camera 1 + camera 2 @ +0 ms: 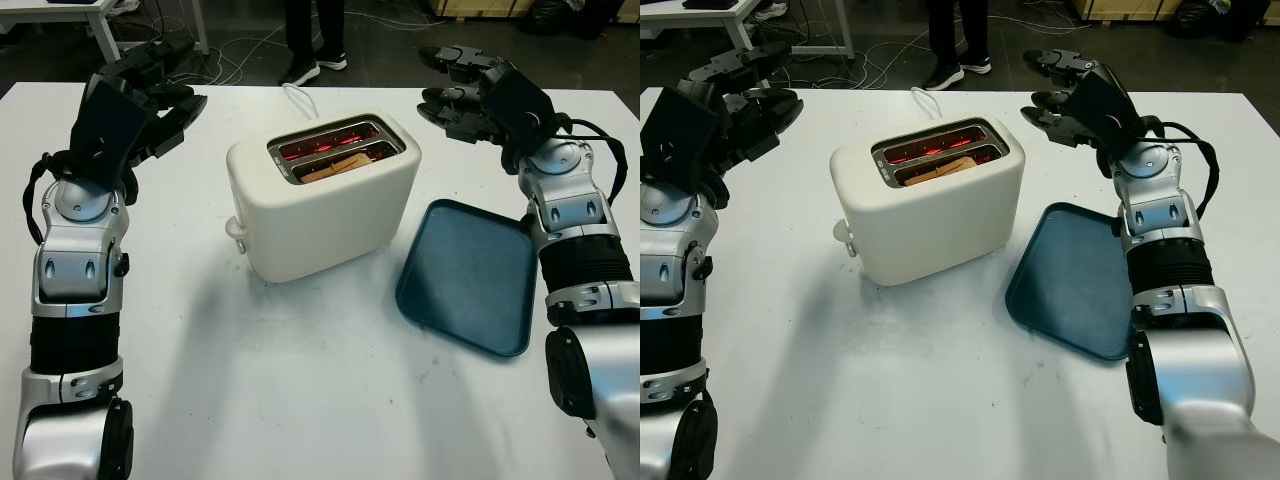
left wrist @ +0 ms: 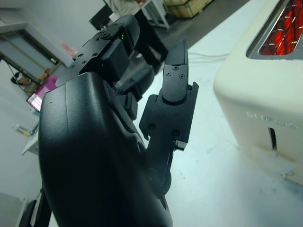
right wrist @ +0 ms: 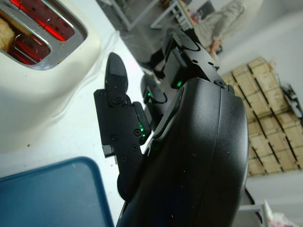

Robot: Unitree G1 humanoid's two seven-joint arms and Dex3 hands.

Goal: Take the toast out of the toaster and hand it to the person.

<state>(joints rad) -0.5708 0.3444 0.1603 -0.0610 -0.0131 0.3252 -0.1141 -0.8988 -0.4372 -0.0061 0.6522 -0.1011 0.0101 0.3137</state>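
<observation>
Toast sits in the toaster, between both raised robot hands.

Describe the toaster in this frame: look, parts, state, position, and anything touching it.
The cream-white, glossy, rounded two-slot toaster stands upright mid-table on the white table, turned at an angle. Metal trim rims its slots, whose elements glow red; a slice of brown toast sits low in the nearer slot. A pale lever knob projects from its left end, and a white cord runs off behind it. Neither robot hand touches it; the dark blue tray lies to its right, apart.
</observation>
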